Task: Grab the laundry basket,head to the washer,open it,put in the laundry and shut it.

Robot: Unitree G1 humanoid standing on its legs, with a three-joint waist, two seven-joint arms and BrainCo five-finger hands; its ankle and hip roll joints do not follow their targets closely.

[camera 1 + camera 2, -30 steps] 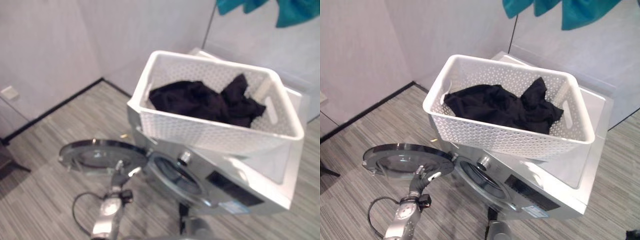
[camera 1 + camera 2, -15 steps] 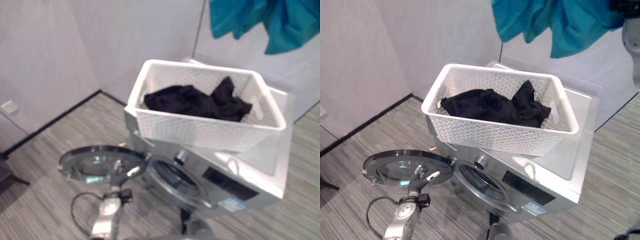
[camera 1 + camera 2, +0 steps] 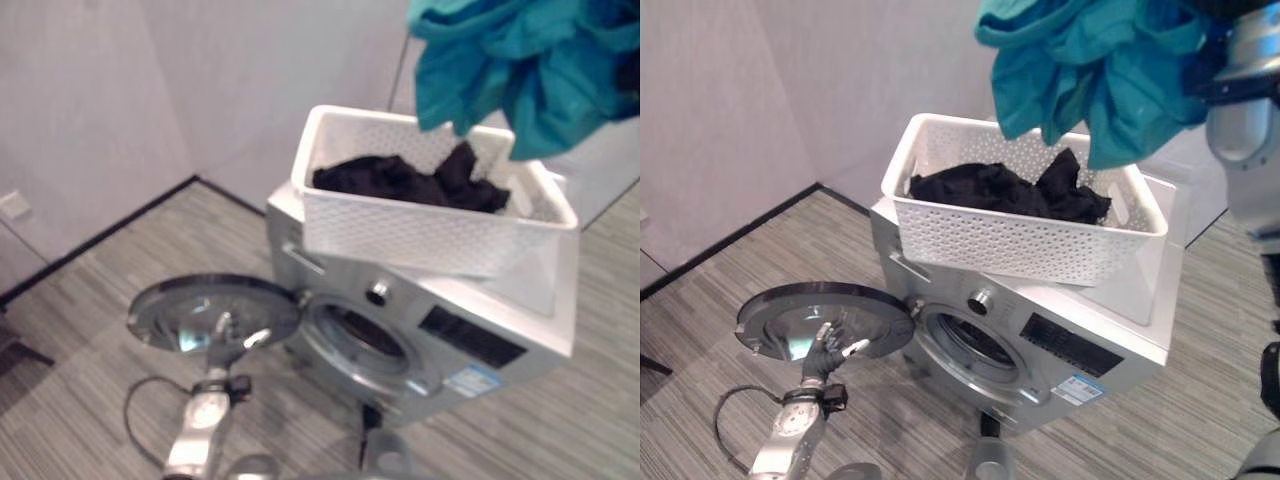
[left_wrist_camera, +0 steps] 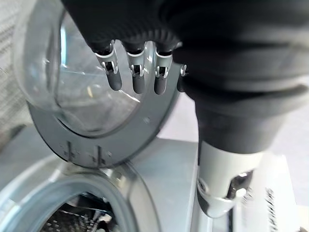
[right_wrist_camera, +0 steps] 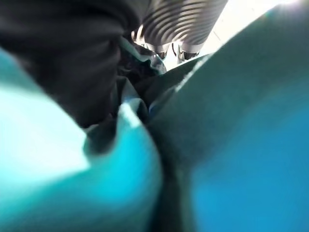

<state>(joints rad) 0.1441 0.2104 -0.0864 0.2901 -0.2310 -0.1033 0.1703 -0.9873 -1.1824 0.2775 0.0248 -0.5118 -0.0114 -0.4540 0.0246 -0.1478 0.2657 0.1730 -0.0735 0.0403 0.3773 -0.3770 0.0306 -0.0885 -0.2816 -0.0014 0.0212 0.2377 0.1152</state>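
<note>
hanging high over the white laundry basket [image 3: 1025, 235], a bunch of teal cloth [image 3: 1090, 70] is gripped by the right robot hand [image 5: 176, 29] — in the right wrist view its ribbed cover and finger bases disappear into the folds, which bunch tightly around them. the cloth's lower edges dangle just above the basket's far rim. the basket sits on top of the silver washer [image 3: 1040, 345], and a black garment [image 3: 1010, 190] lies heaped inside it. the washer's round door [image 3: 825, 320] is swung fully open to the robot's left, glass facing the robot, with the drum opening [image 3: 970, 345] exposed beside it. the left robot hand [image 3: 823, 350] is at the near edge of that door; in the left wrist view its fingers [image 4: 137, 79] reach out nearly straight and loose over the door's glass and grey ring, clasping nothing — whether the tips actually touch the door cannot be told. grey striped floor [image 3: 90, 320] surrounds the machine.
</note>
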